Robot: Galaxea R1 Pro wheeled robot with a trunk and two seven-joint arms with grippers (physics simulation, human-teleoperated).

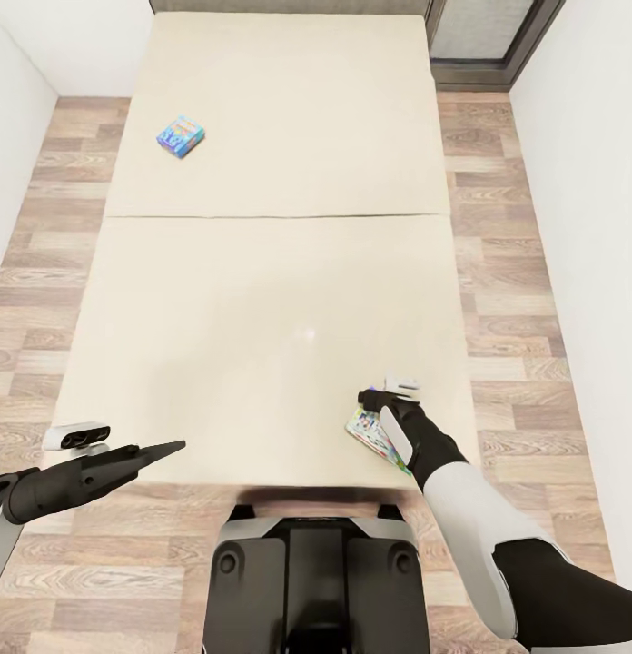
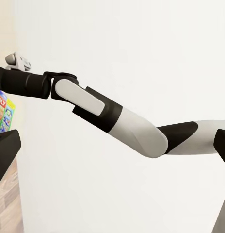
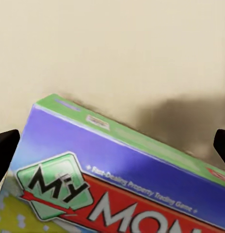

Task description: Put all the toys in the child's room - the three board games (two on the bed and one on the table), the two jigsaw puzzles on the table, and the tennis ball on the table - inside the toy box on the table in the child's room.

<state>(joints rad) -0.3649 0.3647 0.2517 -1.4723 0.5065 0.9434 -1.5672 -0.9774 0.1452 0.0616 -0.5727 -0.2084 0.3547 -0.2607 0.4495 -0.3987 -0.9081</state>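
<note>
Item: Monopoly box (image 1: 375,434), lying flat on the bed (image 1: 261,300) near its right front corner, under the right gripper (image 1: 381,400). In the right wrist view the dark fingers (image 3: 6,148) stand spread to either side of the box (image 3: 117,179), not yet pinching it.

Item: small blue box (image 1: 180,135), far section of the bed, well apart.

Item: left gripper (image 1: 157,450), held off the left front edge; fingers' state cannot be told.

Risk: a grip on one edge could let the wide box tilt and slip.

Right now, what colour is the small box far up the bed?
Mostly blue, multicoloured print; small board game, head view.
</note>
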